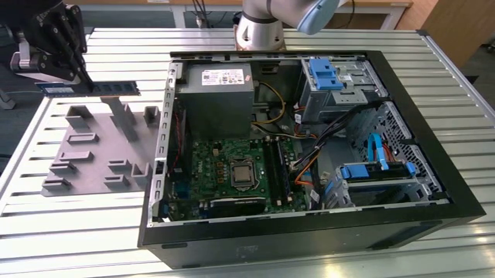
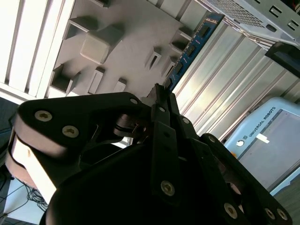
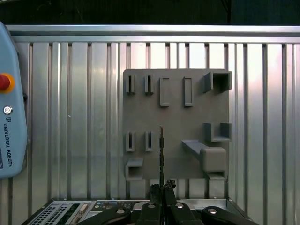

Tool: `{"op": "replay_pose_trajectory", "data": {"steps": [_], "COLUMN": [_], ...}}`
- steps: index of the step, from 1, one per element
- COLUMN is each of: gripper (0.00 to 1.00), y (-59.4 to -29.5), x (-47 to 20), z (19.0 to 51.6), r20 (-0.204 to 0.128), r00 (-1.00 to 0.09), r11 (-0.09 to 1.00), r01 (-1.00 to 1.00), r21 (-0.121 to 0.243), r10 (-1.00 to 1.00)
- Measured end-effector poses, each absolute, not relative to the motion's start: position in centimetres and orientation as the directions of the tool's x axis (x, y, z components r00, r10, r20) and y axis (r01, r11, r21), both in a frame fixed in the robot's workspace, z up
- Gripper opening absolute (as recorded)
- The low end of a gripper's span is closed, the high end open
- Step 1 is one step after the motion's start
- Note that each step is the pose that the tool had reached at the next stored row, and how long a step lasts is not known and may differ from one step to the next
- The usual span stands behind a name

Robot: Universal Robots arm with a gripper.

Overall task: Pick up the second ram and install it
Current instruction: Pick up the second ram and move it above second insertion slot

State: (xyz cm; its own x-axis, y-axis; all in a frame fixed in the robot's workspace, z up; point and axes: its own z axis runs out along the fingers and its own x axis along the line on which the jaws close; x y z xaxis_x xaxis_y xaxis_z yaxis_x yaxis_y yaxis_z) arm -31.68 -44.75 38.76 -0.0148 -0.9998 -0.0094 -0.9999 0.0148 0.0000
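My gripper (image 1: 83, 83) hangs at the exterior view's far left, above the grey plastic fixture (image 1: 93, 153), and is shut on the second ram (image 1: 97, 88). The ram is a thin dark strip with black chips, held level and clear of the fixture. In the first wrist view the ram (image 3: 161, 152) shows edge-on, sticking out from the closed fingertips (image 3: 158, 188) over the fixture (image 3: 187, 117). In the second wrist view the ram (image 2: 190, 49) runs away from the gripper (image 2: 161, 91). The motherboard (image 1: 224, 168) lies in the open computer case, its long black memory slots (image 1: 276, 165) beside the processor socket.
The open black computer case (image 1: 418, 145) fills the exterior view's middle and right, with a power supply (image 1: 220, 87), cables and blue drive bays inside. A pale blue teach pendant (image 3: 9, 103) lies on the slatted metal table (image 1: 77, 231) near the fixture. The arm's base (image 1: 259, 29) stands behind the case.
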Motion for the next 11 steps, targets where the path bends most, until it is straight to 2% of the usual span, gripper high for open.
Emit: {"op": "replay_pose_trajectory", "data": {"steps": [11], "gripper": [0.14], "y": [-44.75], "x": [-31.39], "z": [38.76], "r20": [-0.009], "r00": [-0.015], "r11": [0.015], "r01": [-1.000], "r21": [0.000], "r10": [-1.000]}}
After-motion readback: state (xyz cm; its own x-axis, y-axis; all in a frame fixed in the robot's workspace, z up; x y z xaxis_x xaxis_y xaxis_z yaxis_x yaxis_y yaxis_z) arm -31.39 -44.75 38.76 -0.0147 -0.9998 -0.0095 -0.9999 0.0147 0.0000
